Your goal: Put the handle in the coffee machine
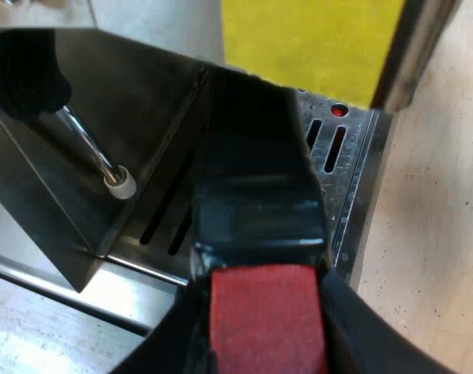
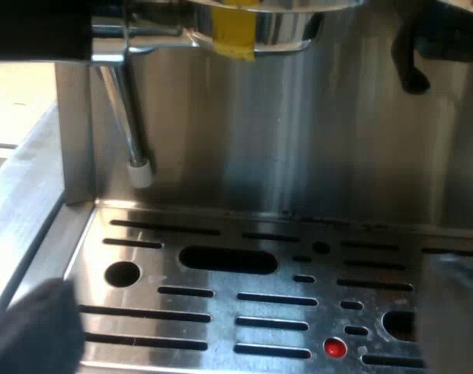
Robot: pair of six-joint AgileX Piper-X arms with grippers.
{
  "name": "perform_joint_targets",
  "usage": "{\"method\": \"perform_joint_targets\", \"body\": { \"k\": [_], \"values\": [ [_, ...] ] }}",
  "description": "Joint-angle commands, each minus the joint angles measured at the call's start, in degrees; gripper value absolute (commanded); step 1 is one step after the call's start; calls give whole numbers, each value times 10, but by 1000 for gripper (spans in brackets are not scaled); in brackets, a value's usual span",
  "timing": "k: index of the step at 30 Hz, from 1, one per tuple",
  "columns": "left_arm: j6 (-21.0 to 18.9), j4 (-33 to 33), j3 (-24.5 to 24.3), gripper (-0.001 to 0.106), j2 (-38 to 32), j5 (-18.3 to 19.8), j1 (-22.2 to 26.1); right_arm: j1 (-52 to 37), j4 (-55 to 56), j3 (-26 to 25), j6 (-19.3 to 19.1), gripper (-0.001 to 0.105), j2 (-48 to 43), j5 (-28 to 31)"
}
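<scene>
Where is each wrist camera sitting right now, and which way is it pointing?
Left wrist view: behind the left gripper, looking along the held handle down at the drip tray; its fingers flank the red end.
Right wrist view: low before the machine's front, facing it; right gripper open over the tray.
Shared: steam wand, tray's red dot.
</scene>
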Motion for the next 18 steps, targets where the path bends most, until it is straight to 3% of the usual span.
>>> {"method": "perform_joint_targets", "body": {
  "k": [1,6,7,8,13,18],
  "values": [
    [-3,2,-12,0,-9,73,-2,-18,-3,-2,-5,49,-2,-14],
    [-3,2,-12,0,-9,73,-2,-32,-3,-2,-5,43,-2,-32],
    [-3,2,-12,0,-9,73,-2,-34,-3,-2,-5,43,-2,-45],
    [-3,2,-12,0,-9,68,-2,-66,-20,-2,-5,43,-2,-97],
    [-3,2,-12,0,-9,64,-2,-92,-84,-2,-15,43,18,-100],
    [-3,2,-12,0,-9,64,-2,-92,-190,-2,-87,43,61,-84]
  ]
}}
